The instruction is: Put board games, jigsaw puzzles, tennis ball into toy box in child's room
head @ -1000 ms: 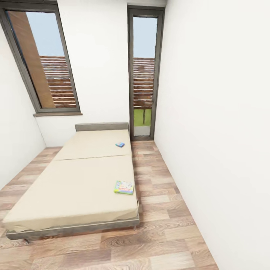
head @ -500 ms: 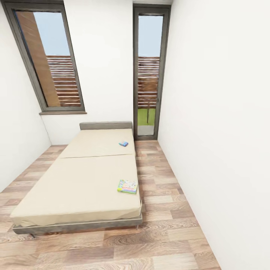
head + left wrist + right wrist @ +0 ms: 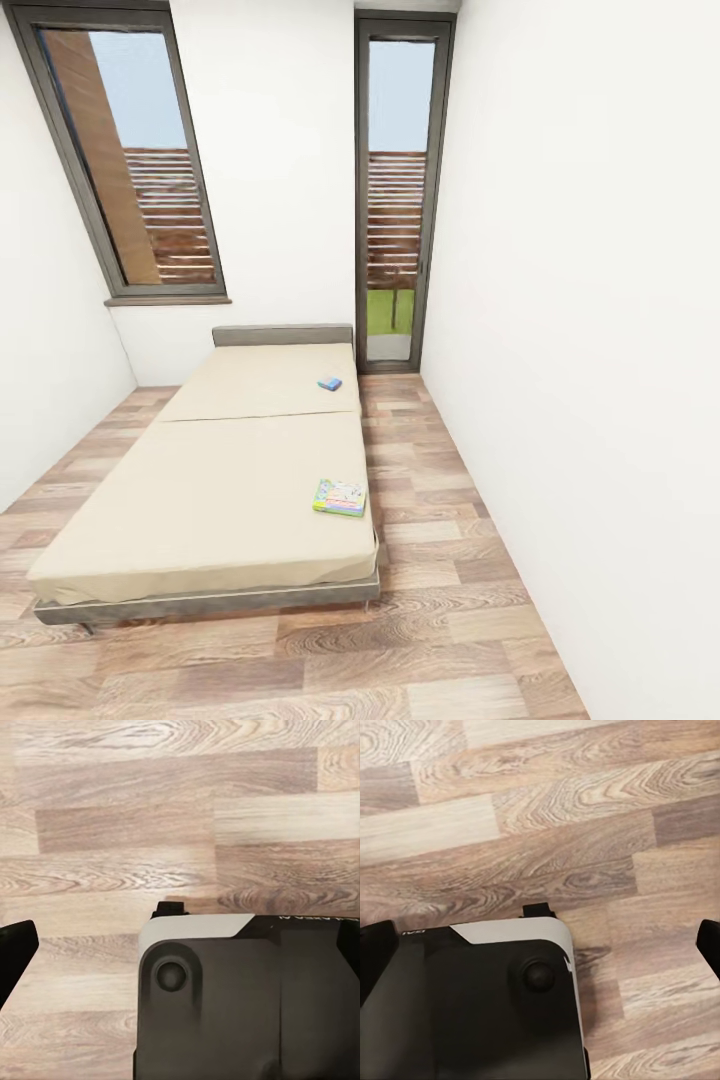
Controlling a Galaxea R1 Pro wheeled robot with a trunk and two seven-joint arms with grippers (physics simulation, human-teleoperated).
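Both arms hang pointing down at the plank floor (image 3: 112, 832), each tool with fingers apart, holding nothing.

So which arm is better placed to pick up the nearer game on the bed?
Right, tentatively. The nearer game lies at the bed's right edge, beside the open floor strip along the right wall. Both wrist views show only floor, so neither arm is extended yet.

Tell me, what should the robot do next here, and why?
Probably roll forward along the wood floor toward the bed's right side. Two board games lie on the mattress, the nearer one by the right edge, the small blue one farther back. Both wrist views look down at floor planks, so nothing is within reach yet.
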